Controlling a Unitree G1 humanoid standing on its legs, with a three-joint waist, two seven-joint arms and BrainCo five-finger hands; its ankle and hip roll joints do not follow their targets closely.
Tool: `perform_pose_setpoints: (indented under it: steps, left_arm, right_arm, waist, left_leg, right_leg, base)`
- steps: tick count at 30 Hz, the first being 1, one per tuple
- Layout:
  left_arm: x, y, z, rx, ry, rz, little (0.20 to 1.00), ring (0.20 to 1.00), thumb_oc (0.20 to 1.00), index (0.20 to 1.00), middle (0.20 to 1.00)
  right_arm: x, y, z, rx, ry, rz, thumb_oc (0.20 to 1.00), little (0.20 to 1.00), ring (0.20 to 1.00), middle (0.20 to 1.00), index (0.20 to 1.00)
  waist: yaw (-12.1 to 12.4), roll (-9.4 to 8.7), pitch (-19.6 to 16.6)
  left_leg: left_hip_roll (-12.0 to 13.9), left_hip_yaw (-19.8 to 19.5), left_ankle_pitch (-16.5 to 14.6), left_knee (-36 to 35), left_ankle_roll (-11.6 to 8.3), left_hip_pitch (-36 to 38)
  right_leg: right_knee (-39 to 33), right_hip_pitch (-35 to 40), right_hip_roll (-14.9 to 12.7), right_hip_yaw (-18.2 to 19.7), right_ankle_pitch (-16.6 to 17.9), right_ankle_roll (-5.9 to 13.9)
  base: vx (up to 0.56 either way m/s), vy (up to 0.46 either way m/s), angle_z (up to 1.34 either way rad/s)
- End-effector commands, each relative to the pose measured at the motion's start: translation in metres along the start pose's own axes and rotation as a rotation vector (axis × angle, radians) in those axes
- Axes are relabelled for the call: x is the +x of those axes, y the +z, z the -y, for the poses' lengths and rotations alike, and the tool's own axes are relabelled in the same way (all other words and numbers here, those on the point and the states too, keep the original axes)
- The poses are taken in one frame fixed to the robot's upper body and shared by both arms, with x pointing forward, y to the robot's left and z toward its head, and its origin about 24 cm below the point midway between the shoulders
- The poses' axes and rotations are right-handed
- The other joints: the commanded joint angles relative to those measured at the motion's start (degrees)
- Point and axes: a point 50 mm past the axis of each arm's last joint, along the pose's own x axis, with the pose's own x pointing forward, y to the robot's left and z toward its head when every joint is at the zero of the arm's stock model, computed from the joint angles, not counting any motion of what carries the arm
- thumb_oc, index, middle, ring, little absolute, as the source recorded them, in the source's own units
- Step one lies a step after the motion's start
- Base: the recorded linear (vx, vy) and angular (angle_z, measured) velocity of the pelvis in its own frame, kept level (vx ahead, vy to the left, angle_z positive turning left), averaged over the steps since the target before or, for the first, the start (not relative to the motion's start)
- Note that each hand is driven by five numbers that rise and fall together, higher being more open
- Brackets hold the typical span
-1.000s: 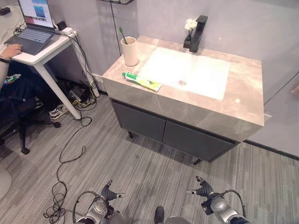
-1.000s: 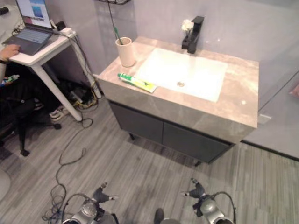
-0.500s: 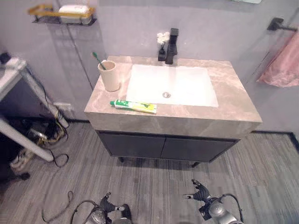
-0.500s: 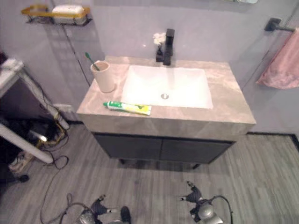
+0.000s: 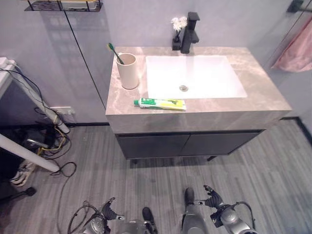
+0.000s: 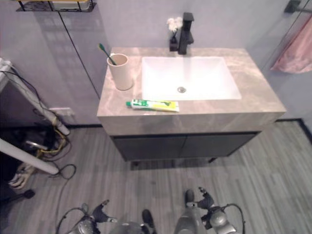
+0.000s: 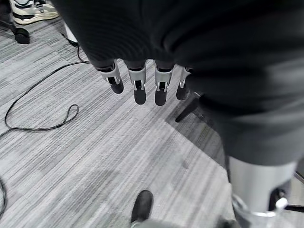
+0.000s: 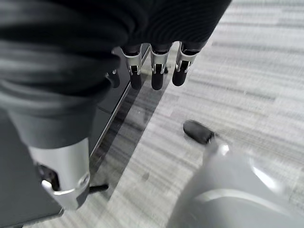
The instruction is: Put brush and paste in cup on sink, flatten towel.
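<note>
A beige cup (image 5: 128,71) stands on the left of the marble sink counter (image 5: 263,95), with a green toothbrush (image 5: 113,50) upright in it. A green and white toothpaste tube (image 5: 160,103) lies flat near the counter's front edge, right of the cup. A pink towel (image 5: 295,52) hangs bunched from a wall rail at the far right. My left hand (image 5: 108,210) and right hand (image 5: 213,199) hang low over the floor, well short of the counter. Both are open and hold nothing, with the fingers (image 7: 138,88) of the left and the fingers (image 8: 156,76) of the right relaxed.
A white basin (image 5: 195,75) is set in the counter, with a black tap (image 5: 190,33) and a small flower behind it. Dark cabinet doors (image 5: 185,144) sit below. A white table leg (image 5: 29,92) and cables (image 5: 48,141) are at the left, and a wire shelf (image 5: 63,6) hangs on the wall.
The camera has swung round: the sink now sits square and central, and the laptop has left the view. Cup, brush and tube keep their places. Both hands stay low.
</note>
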Motion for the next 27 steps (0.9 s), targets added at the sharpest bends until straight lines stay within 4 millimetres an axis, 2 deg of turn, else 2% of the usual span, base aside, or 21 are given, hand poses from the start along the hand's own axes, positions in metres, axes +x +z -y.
perform_pose_setpoints:
  steps: [1,3,7,11,12,13,14,16,17,19,22,23,24,27]
  left_arm:
    - [0.003,0.007,-0.018,0.03,0.034,0.06,1.0,1.0,1.0,1.0,1.0]
    - [-0.001,0.013,-0.011,0.04,-0.012,0.115,1.0,1.0,1.0,1.0,1.0]
    - [-0.006,0.025,-0.013,0.125,-0.039,0.225,1.0,1.0,1.0,1.0,1.0]
    - [-0.016,0.033,-0.028,0.171,-0.023,0.328,1.0,1.0,1.0,1.0,1.0]
    - [-0.024,0.034,-0.04,0.194,0.0,0.374,1.0,1.0,1.0,1.0,1.0]
    - [-0.024,0.034,-0.041,0.194,0.001,0.373,1.0,1.0,1.0,1.0,1.0]
    - [-0.03,0.037,-0.049,0.22,0.016,0.416,1.0,1.0,1.0,1.0,1.0]
    - [-0.044,0.038,-0.068,0.304,0.05,0.48,1.0,1.0,1.0,1.0,1.0]
    - [-0.057,0.042,-0.083,0.348,0.084,0.533,1.0,1.0,1.0,1.0,1.0]
    - [-0.069,0.035,-0.095,0.38,0.108,0.539,1.0,1.0,1.0,1.0,1.0]
    - [-0.07,0.035,-0.096,0.379,0.109,0.537,1.0,1.0,1.0,1.0,1.0]
    - [-0.09,0.044,-0.115,0.516,0.151,0.624,1.0,1.0,1.0,1.0,1.0]
    - [-0.109,0.05,-0.134,0.584,0.209,0.659,1.0,1.0,1.0,1.0,1.0]
    - [-0.135,0.073,-0.163,0.664,0.361,0.759,1.0,1.0,1.0,1.0,1.0]
  right_arm:
    - [0.006,0.024,0.026,-0.057,-0.051,0.1,1.0,1.0,1.0,1.0,1.0]
    - [0.005,0.014,0.033,-0.095,-0.06,0.06,1.0,1.0,1.0,1.0,1.0]
    - [0.009,0.01,0.047,-0.09,-0.122,0.009,1.0,1.0,1.0,1.0,1.0]
    - [0.012,0.009,0.05,-0.105,-0.135,-0.016,1.0,1.0,1.0,1.0,1.0]
    - [0.012,0.002,0.05,-0.095,-0.143,-0.054,1.0,1.0,1.0,1.0,1.0]
    - [0.012,0.002,0.05,-0.095,-0.143,-0.054,1.0,1.0,1.0,1.0,1.0]
    - [0.011,-0.003,0.05,-0.093,-0.15,-0.081,1.0,1.0,1.0,1.0,1.0]
    - [0.01,-0.01,0.05,-0.103,-0.162,-0.12,1.0,1.0,1.0,1.0,1.0]
    - [0.009,-0.015,0.046,-0.103,-0.154,-0.142,1.0,1.0,1.0,1.0,1.0]
    - [0.005,-0.027,0.041,-0.094,-0.141,-0.194,1.0,1.0,1.0,1.0,1.0]
    - [0.005,-0.027,0.04,-0.095,-0.138,-0.193,1.0,1.0,1.0,1.0,1.0]
    - [-0.005,-0.05,0.04,-0.099,-0.136,-0.28,1.0,1.0,1.0,1.0,1.0]
    - [-0.009,-0.058,0.035,-0.104,-0.125,-0.308,1.0,1.0,1.0,1.0,1.0]
    - [-0.02,-0.078,0.027,-0.103,-0.099,-0.382,1.0,1.0,1.0,1.0,1.0]
  waist:
    - [0.73,-1.49,-1.01]
    - [1.5,-1.08,-1.8]
    - [2.34,0.18,-1.9]
    - [3.6,1.38,-1.95]
    - [4.31,1.82,-2.17]
    - [4.29,1.78,-2.19]
    - [4.71,2.06,-2.23]
    - [5.69,2.62,-2.21]
    - [6.13,2.52,-2.21]
    - [6.84,2.74,-2.24]
    - [6.73,2.64,-2.24]
    - [7.82,3.16,-2.51]
    - [8.29,2.94,-2.64]
    - [8.96,3.08,-2.93]
  left_leg:
    - [8.34,-7.58,5.13,-5.73,-7.59,6.78]
    - [9.12,-8.52,5.68,-5.73,-8.41,6.16]
    - [10.08,-9.93,6.29,-5.73,-9.34,5.32]
    - [10.16,-10.53,6.51,-5.73,-9.73,4.79]
    - [10.11,-10.67,6.6,-5.73,-9.94,4.69]
    - [10.11,-10.68,6.61,-5.73,-9.94,4.68]
    - [10.1,-10.75,6.56,-5.73,-10.0,4.63]
    - [10.12,-10.79,6.44,-5.73,-10.2,4.56]
    - [10.14,-10.73,6.27,-5.73,-10.31,4.71]
    - [10.15,-10.73,6.11,-5.73,-10.47,4.97]
    - [10.14,-10.72,6.11,-5.73,-10.47,5.0]
    - [10.14,-10.93,5.86,-5.73,-10.71,5.19]
    - [10.12,-11.35,5.86,-5.73,-10.92,5.12]
    - [10.09,-11.86,5.78,-5.73,-11.14,4.93]
  right_leg:
    - [-1.42,6.41,1.44,-2.16,1.76,-0.44]
    - [-2.01,8.22,1.78,-4.03,0.89,-0.71]
    - [-2.2,9.64,1.79,-6.25,-0.33,-1.12]
    - [-2.41,10.11,1.35,-7.22,-0.91,-1.05]
    - [-2.41,10.28,1.06,-7.72,-1.13,-0.86]
    - [-2.41,10.28,1.06,-7.72,-1.13,-0.86]
    - [-2.41,10.31,0.94,-7.88,-1.14,-0.76]
    - [-2.41,10.43,0.72,-8.02,-1.27,-0.58]
    - [-2.41,10.66,0.67,-8.06,-1.34,-0.51]
    - [-2.41,11.14,0.53,-8.27,-1.55,-0.35]
    - [-2.41,11.17,0.52,-8.26,-1.56,-0.35]
    - [-2.41,11.84,0.29,-8.86,-1.73,-0.13]
    - [-2.41,12.16,0.2,-9.45,-1.9,0.04]
    - [-2.41,12.52,-0.18,-10.18,-1.96,0.31]
  base:
    - [0.07,-0.087,0.02]
    - [0.09,-0.139,0.21]
    - [0.1,-0.119,0.57]
    - [0.06,-0.043,0.12]
    - [0.03,-0.007,0.01]
    - [0.03,-0.003,0.01]
    - [0.0,0.0,0.0]
    - [0.01,0.0,0.02]
    - [0.0,0.0,0.0]
    - [0.02,0.005,0.12]
    - [0.01,0.001,0.05]
    - [0.0,0.0,0.0]
    - [0.0,0.0,0.0]
    - [-0.01,0.001,0.24]
